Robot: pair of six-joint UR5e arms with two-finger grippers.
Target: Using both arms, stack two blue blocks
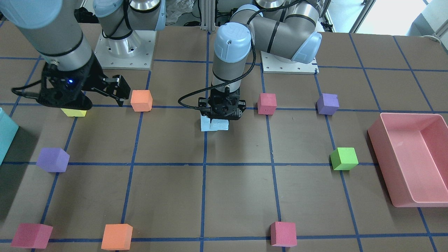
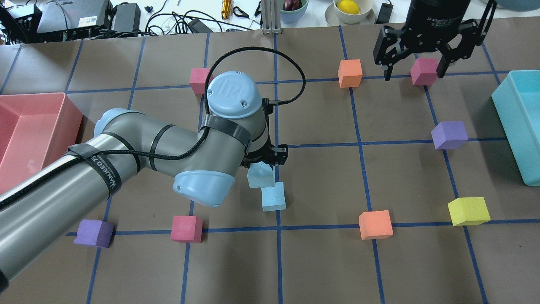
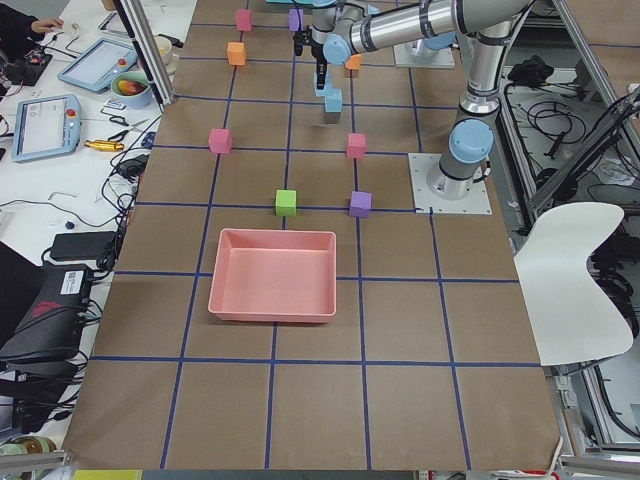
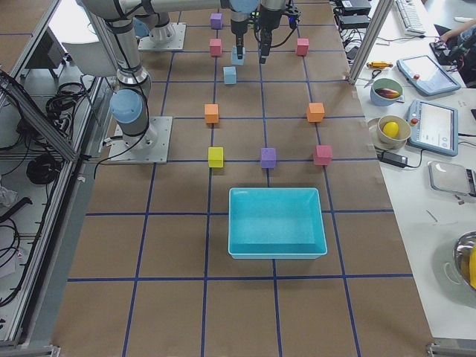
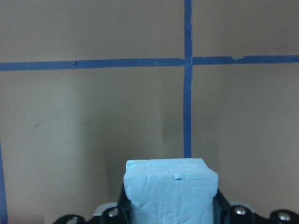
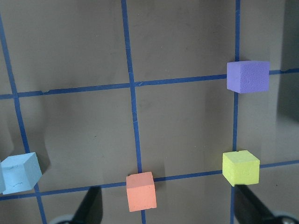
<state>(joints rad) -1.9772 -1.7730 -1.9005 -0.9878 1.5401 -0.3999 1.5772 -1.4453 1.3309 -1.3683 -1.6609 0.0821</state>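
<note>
Two blue blocks sit unstacked. One, the resting block [image 2: 273, 196], lies on the table [image 2: 320, 261]. Just beyond it the left gripper [image 2: 265, 165] clamps the held block [image 2: 258, 177], raised beside it, so setting it on top remains. Farthest off, the right gripper [image 2: 414, 69] hangs spread and empty, lettered "2F Adaptive".

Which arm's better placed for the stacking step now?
Left. The left gripper is shut on one blue block, right beside the other blue block on the table. The right gripper hangs open and empty, far off.
</note>
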